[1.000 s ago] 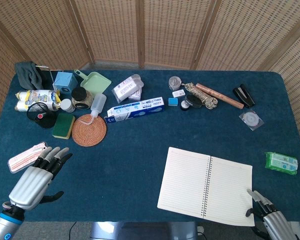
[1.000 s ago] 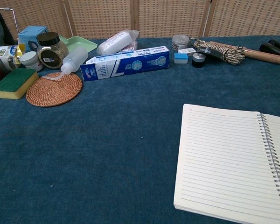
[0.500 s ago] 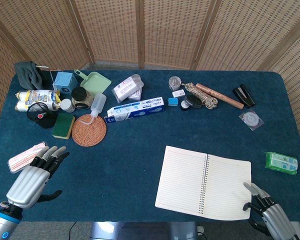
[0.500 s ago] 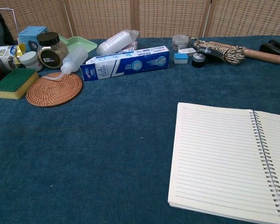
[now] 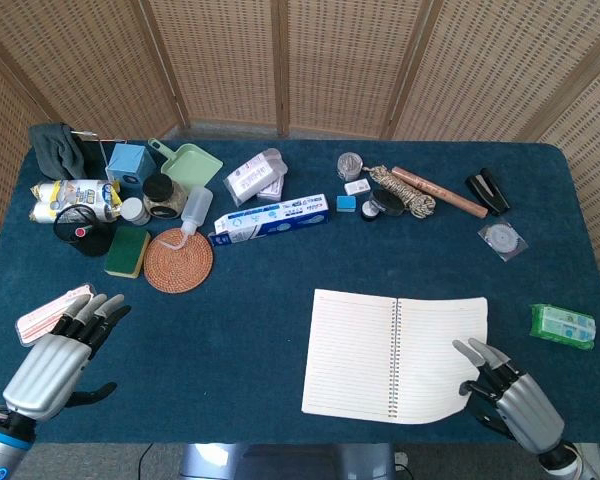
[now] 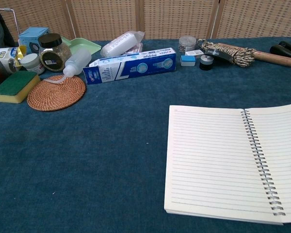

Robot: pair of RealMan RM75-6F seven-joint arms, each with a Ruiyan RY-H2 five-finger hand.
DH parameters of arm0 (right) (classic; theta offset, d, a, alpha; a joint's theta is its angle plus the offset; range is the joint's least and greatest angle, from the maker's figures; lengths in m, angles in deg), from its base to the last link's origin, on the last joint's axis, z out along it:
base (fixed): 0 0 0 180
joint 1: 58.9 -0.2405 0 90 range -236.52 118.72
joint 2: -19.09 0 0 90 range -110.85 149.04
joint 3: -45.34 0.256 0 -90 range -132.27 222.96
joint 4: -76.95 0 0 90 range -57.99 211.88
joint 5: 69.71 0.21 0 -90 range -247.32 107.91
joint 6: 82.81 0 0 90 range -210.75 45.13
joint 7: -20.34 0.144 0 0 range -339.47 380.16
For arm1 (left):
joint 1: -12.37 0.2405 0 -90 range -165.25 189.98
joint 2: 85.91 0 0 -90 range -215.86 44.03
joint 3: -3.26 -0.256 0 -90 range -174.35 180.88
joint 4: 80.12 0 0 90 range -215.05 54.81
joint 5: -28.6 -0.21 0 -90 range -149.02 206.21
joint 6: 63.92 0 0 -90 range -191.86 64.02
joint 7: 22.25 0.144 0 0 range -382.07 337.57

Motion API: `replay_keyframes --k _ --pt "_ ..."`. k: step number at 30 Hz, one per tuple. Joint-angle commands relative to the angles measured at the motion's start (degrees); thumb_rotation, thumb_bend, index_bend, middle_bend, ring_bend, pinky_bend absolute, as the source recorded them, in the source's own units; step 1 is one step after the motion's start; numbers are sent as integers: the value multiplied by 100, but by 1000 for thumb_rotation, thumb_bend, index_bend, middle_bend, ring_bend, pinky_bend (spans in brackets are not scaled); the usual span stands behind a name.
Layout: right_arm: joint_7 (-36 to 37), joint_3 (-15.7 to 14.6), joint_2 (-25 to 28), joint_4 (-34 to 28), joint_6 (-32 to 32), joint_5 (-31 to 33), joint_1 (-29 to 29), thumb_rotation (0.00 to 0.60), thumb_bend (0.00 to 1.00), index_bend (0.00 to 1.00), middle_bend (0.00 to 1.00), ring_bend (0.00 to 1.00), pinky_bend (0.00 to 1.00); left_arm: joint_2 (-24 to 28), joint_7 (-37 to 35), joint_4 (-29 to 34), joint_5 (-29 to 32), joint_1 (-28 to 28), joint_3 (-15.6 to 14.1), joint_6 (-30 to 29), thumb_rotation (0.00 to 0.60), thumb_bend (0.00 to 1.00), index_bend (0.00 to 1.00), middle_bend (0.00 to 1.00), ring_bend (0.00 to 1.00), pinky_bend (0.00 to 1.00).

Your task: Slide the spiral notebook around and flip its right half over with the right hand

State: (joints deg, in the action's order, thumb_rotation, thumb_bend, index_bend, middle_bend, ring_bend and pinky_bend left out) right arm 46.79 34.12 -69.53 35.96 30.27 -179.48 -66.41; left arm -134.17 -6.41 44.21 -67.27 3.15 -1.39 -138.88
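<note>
The spiral notebook (image 5: pixel 393 355) has slid toward nine o'clock, lying open at the table's five o'clock under the right hand (image 5: pixel 505 398) fingertips; left hand (image 5: pixel 55 358) empty, fingers spread.

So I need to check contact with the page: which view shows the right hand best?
The head view. It shows the right hand at the spiral notebook, fingers spread, fingertips on the right page's outer edge. The chest view shows most of the notebook but not the hand: it lies outside that picture.
</note>
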Motion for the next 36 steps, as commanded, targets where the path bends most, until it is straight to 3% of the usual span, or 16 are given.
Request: replay_keyframes --k 1,10,25,28,32,36 --pt "-700 -11 412 -798 -391 -355 -499 600 527 718 97 37 216 11 -28 -17 -25 7 -8 -11 600 56 0 0 0 0" --pt "-1500 149 797 -1966 -1321 -631 -1246 600 527 711 98 38 219 34 -96 -62 -87 43 -40 -41 600 56 0 0 0 0" --pt "-2261 369 1020 -2803 -2382 -893 -2078 600 526 694 98 44 220 44 -242 -166 -25 70 -27 -73 600 56 0 0 0 0" --pt "-2421 448 1077 -3078 -2586 -916 -2250 600 521 607 95 45 221 43 -262 -186 -18 82 -30 -84 600 56 0 0 0 0" --pt "-2661 592 1144 -3446 -2892 -846 -2446 600 492 324 73 45 228 51 -288 -208 -19 108 -34 -123 600 56 0 0 0 0" --pt "-2901 762 1193 -3794 -3204 -666 -2595 600 427 117 46 45 228 65 -321 -226 -18 125 -30 -155 600 55 0 0 0 0"
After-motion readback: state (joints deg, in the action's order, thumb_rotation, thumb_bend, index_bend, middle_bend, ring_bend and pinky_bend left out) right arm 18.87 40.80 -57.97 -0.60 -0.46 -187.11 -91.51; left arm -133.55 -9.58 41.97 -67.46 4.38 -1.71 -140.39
